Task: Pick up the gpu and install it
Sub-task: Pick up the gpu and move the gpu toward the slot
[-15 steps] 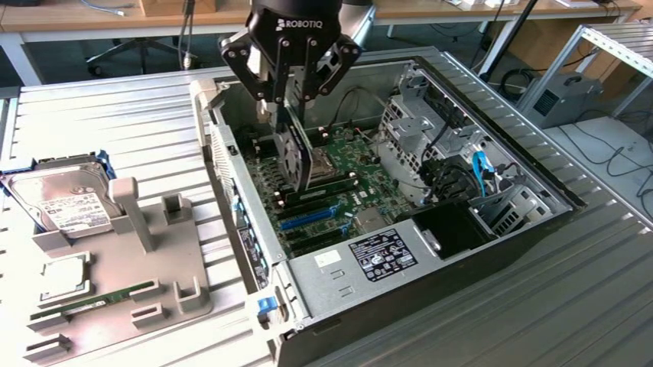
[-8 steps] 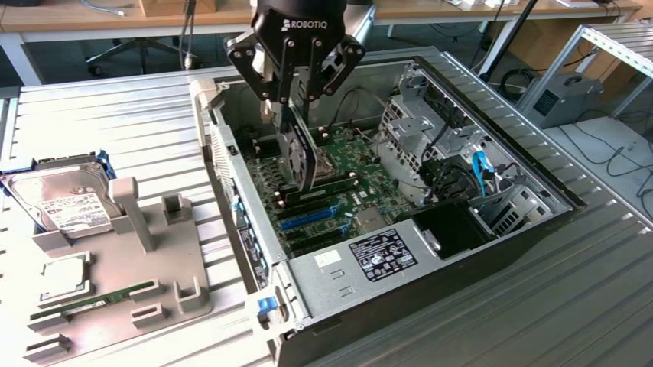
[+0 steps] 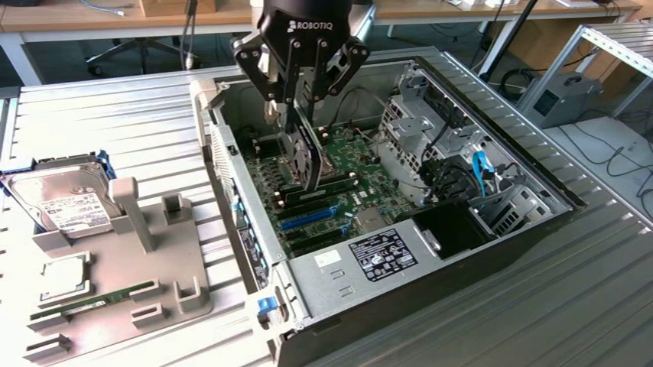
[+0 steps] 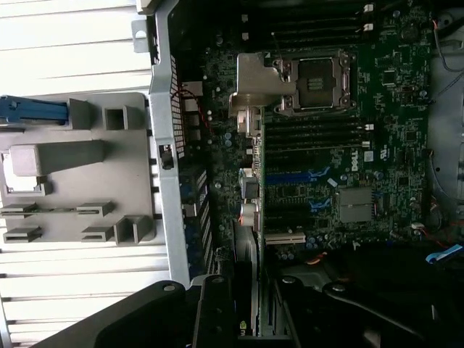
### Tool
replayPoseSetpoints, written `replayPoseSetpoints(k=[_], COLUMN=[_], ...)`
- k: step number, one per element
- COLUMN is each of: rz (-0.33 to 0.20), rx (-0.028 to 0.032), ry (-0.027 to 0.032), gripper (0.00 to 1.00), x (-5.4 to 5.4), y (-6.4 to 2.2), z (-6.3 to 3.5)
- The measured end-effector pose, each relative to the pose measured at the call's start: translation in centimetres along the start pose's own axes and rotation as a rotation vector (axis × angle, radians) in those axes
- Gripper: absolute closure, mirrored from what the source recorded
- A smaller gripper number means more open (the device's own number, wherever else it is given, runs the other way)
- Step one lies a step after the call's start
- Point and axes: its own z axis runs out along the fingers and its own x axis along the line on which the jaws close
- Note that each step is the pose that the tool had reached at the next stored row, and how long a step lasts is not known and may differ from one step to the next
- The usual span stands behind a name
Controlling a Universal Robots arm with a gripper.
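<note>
Exterior view first: I see the gpu (image 3: 306, 157) hanging on edge inside the open case (image 3: 449, 298). It is a slim black card, and its lower edge is in the air above the motherboard (image 3: 362, 164) slots. It does not touch them. The gripper (image 3: 298, 103) has the card's top edge pinched between its fingers, which are partway closed on it. In the wrist view the gpu (image 4: 252, 87) shows a silvery bracket end. Blue slots (image 3: 306, 219) lie just beside the card's foot, and the boxy labelled power supply (image 3: 378, 256) sits nearby. A light-blue cable shows at the right side. Outside on the ribbed metal table (image 3: 122, 115), a grey moulded holder (image 3: 164, 252) carries a hard drive (image 3: 63, 202) and a green RAM stick (image 3: 92, 300).
</note>
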Motion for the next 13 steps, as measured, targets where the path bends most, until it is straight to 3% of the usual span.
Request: replayPoseSetpoints(k=[13], rz=[0.0], rx=[0.0028], ry=[-0.0001], gripper=[0.74], x=[-0.57], y=[0.12], z=[0.8])
